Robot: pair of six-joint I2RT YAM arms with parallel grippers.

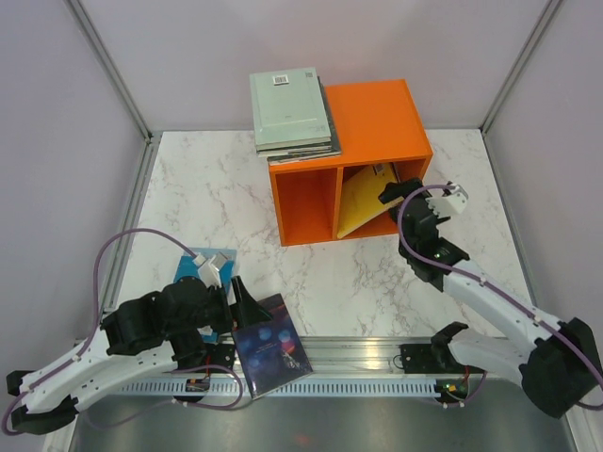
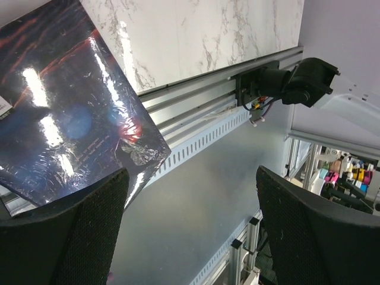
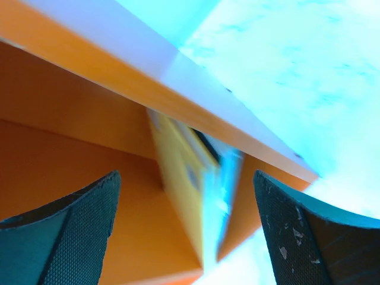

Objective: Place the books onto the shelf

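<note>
The orange shelf (image 1: 377, 118) stands at the back of the table, and a stack of books topped by a pale grey-green one (image 1: 292, 105) lies on its left half. A yellow book (image 1: 366, 202) (image 3: 178, 178) leans tilted inside the right cubby. My right gripper (image 1: 402, 194) (image 3: 187, 178) is open at that cubby's mouth, its fingers wide on either side of the book and apart from it. A dark space-patterned book (image 1: 271, 356) (image 2: 65, 107) overhangs the table's near edge. My left gripper (image 1: 243, 299) (image 2: 191, 178) is open beside it, nothing between its fingers. A light blue book (image 1: 215, 258) lies under the left arm.
The marble table (image 1: 217, 188) ends at a slotted aluminium rail (image 1: 377, 356) (image 2: 202, 136) along its near edge. The right arm's base motor (image 2: 285, 83) is bolted to that rail. Pale walls with metal posts (image 1: 113, 66) close in the table's back and sides.
</note>
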